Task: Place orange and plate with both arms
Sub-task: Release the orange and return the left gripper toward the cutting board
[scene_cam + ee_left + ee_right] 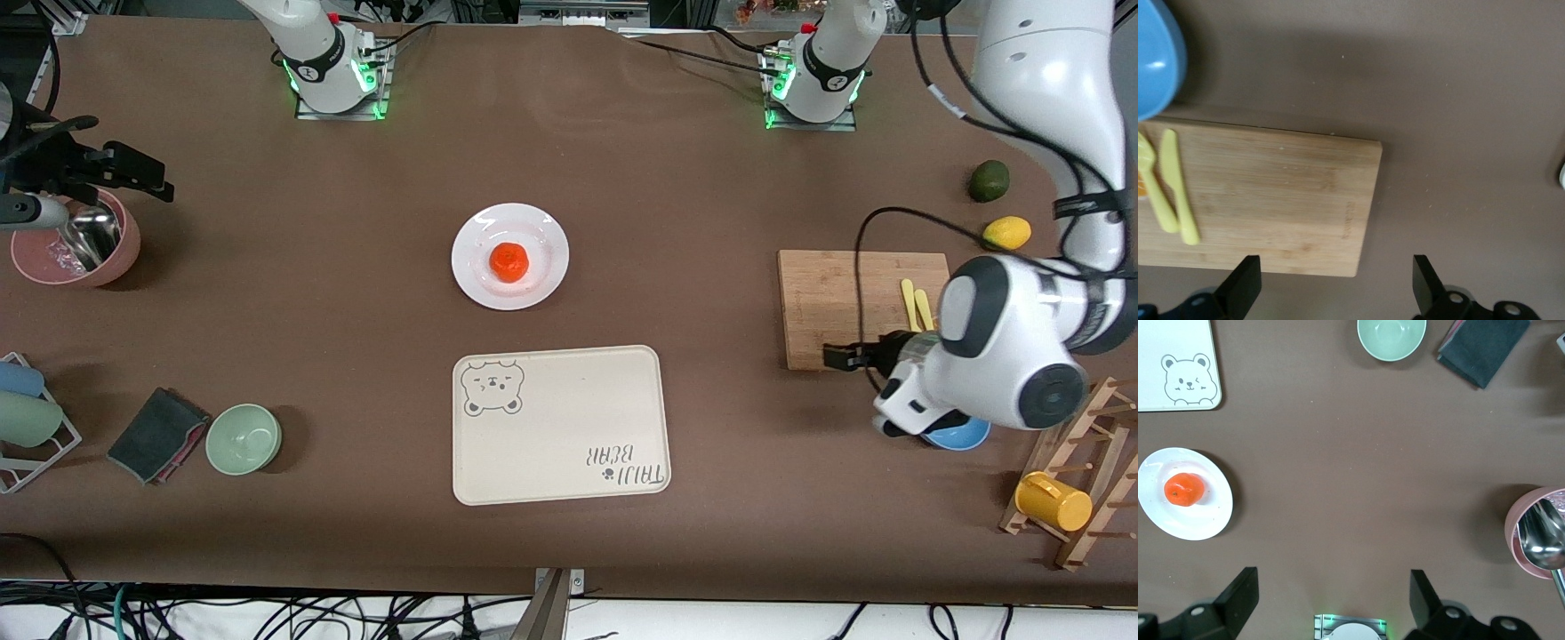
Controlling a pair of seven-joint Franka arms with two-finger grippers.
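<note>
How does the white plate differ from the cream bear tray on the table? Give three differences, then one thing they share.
The plate is round; the tray is rectangular with rounded corners. The plate is plain white; the tray is cream with a bear drawing and lettering. The plate carries an orange; the tray carries nothing. The plate is smaller and farther from the front camera. Both lie flat.

Both arms are glossy white with black joint bands and black cables; green lights glow at their bases, and the fingers [1238,597] are black.
</note>
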